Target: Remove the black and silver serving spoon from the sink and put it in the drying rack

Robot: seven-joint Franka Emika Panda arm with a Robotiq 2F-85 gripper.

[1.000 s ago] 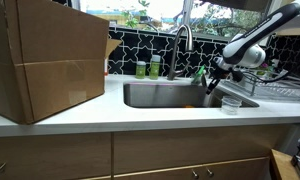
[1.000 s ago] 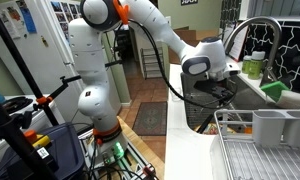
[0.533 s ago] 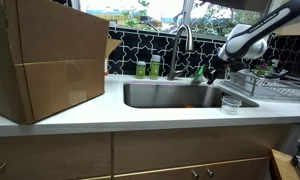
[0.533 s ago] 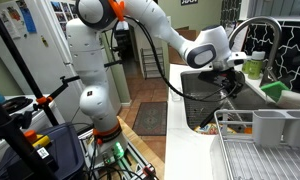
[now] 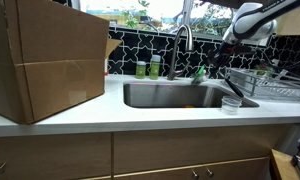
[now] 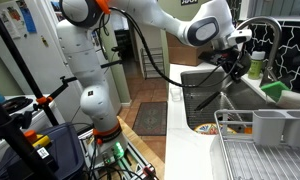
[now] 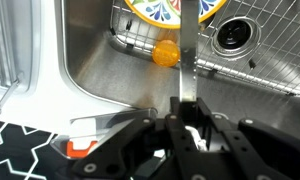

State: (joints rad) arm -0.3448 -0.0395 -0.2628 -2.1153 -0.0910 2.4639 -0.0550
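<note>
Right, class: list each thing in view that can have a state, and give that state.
gripper: shut on the serving spoon.
serving spoon: held by its handle, lifted over the sink.
sink: holds a colourful plate.
drying rack: spoon not yet in it.
cabinet fronts: shut.

Both exterior views share the sink (image 5: 155, 96) (image 6: 202, 105); wrist view looks down into it

Seen from above the steel sink (image 7: 105, 85), the gripper (image 7: 186, 112) clamps its 2 fingers (image 7: 203, 128) on the silver handle of the serving spoon (image 7: 188, 50), which hangs over a wire grid (image 7: 265, 62), a drain (image 7: 235, 33), a colourful plate (image 7: 158, 11) and a small orange ball (image 7: 166, 52).
</note>
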